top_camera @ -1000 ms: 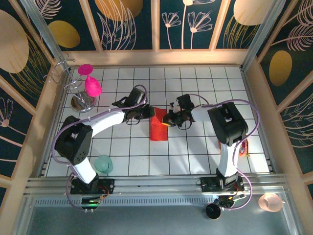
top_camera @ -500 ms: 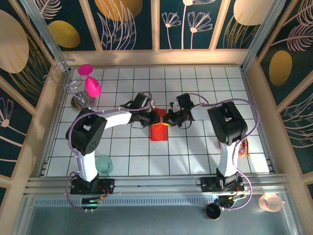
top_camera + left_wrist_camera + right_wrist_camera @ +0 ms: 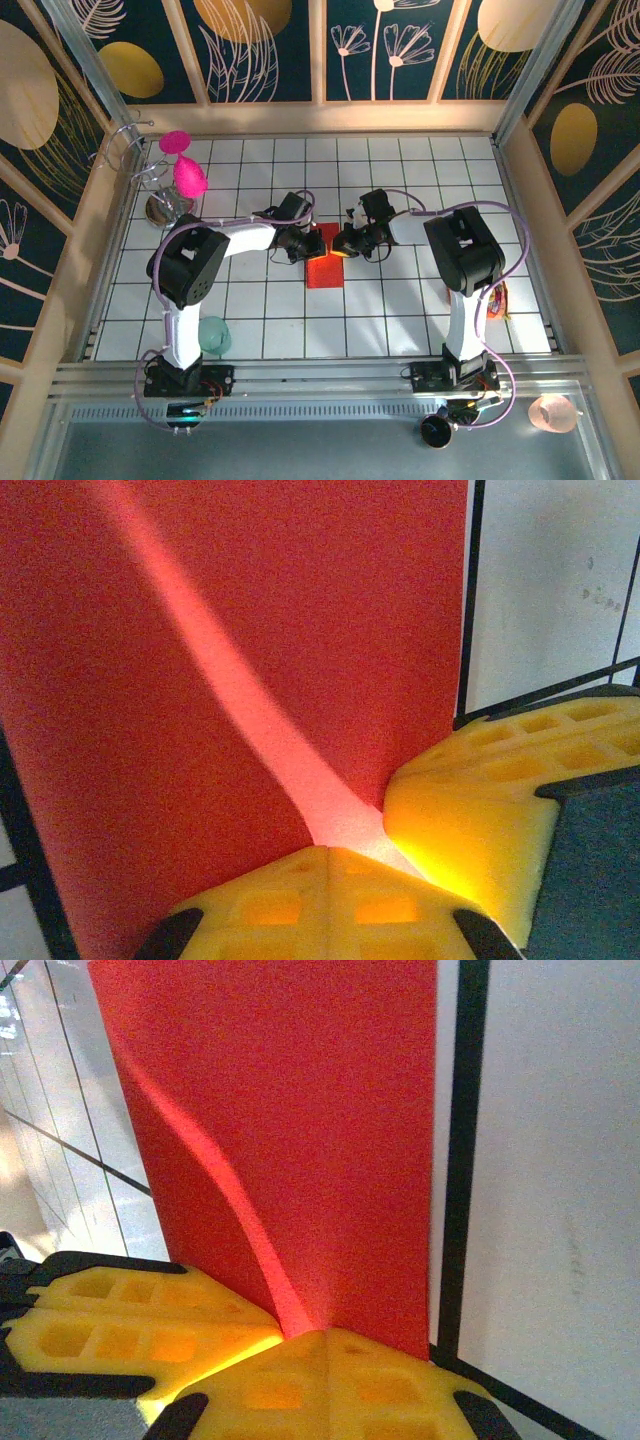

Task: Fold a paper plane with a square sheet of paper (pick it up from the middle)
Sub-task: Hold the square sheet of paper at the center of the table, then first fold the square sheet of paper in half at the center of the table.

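Top external view showed the square sheet of paper (image 3: 324,266) lying as a narrow red strip near the middle of the tiled table (image 3: 400,310), with the left gripper (image 3: 312,243) and the right gripper (image 3: 338,244) meeting near the middle of its length. Both wrist views showed yellow fingers (image 3: 280,905) pressed together on a raised ridge of the paper, so each gripper was clenched on the sheet. I judged the paper light, thin and easy to crumple, so it was best held gently at this middle ridge.
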`<action>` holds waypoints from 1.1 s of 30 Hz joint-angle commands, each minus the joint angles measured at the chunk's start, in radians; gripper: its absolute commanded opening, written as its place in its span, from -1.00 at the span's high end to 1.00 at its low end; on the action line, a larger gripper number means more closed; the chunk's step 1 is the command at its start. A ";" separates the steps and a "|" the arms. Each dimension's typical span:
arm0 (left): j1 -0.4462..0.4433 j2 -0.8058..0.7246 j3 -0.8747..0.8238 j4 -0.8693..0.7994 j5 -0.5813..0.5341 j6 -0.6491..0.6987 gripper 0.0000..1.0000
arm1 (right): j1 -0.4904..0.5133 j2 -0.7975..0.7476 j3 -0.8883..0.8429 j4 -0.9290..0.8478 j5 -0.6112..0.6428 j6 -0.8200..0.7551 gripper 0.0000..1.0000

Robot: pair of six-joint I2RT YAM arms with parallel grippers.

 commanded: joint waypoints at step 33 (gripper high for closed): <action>0.057 -0.032 -0.085 0.267 0.176 -0.086 0.81 | -0.007 0.189 -0.089 -0.143 0.340 -0.064 0.99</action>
